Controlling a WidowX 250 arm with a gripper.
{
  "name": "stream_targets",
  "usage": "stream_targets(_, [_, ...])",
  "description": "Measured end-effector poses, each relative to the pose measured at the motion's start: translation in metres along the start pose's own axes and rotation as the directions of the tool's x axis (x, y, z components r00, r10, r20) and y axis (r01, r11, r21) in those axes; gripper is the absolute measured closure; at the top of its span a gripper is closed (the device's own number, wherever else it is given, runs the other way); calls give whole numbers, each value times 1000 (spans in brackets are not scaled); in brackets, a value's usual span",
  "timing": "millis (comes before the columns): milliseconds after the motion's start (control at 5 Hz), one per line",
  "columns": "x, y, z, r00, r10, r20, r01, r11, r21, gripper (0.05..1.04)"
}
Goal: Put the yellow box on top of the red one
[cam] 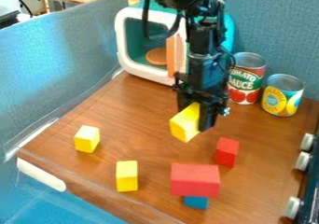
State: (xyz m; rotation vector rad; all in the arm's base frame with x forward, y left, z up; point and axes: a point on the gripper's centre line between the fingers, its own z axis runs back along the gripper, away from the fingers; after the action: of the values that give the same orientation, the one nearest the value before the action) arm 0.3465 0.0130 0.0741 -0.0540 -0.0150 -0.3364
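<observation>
My gripper (196,116) hangs over the middle of the wooden surface, shut on a tilted yellow box (183,122). The large red box (195,180) lies below and slightly right of it in the view, apart from it. A blue block (196,202) shows under the red box's front edge. Up and to the right of the large red box, a smaller red block (226,152) stands on the surface. Two other yellow blocks stand at the left, one farther back (86,139) and one nearer the front (126,176).
Behind the arm is a toy microwave (149,71) with an orange disc inside. Two cans stand at the back right, a red and green one (246,78) and a yellow one (282,95). White knobs (302,161) line the right edge; blue panels (62,69) border the left and back.
</observation>
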Motion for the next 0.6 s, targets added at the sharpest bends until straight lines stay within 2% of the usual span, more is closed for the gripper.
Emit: stream_targets(600, [11,-36,-2,994,-109,-17,109,994,0,475])
